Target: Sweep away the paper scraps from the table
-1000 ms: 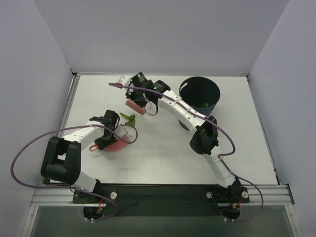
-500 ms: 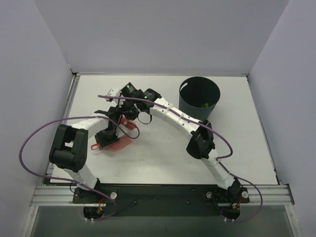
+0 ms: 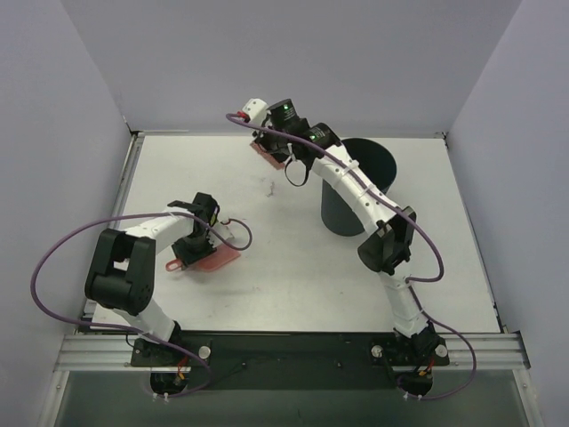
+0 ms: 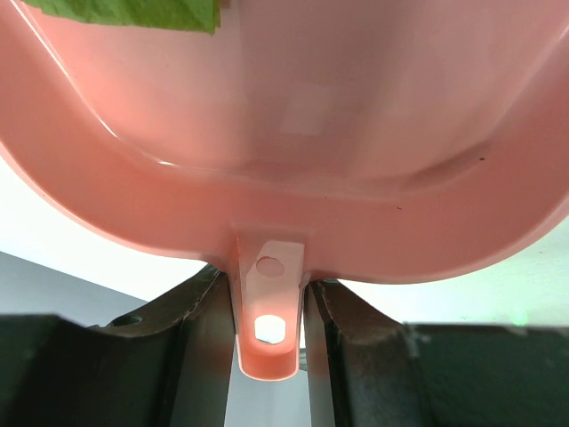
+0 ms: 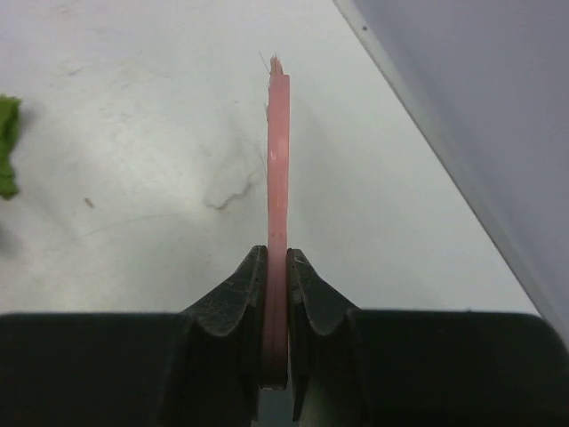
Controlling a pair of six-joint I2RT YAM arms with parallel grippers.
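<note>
The left fingers (image 4: 200,307) pinch the short handle tab of a pink dustpan (image 4: 293,133), pressed against it from both sides. In the top view the dustpan (image 3: 213,258) sits on the left part of the white worktop (image 3: 293,285), towards the near side. A green scrap (image 4: 124,11) lies inside the pan at its far edge.

The right fingers (image 5: 240,285) are clamped on a pink brush (image 5: 277,160), seen edge-on from the wrist. The top view puts this brush (image 3: 269,153) at the far side of the worktop, close to the back wall and left of a dark round bin (image 3: 342,209).

A pale worn mark is on the worktop just beside the brush; from above it shows as a small speck (image 3: 269,186) near the brush. A second green scrap (image 5: 7,147) lies at the left edge of the right wrist view, well apart from the brush.
</note>
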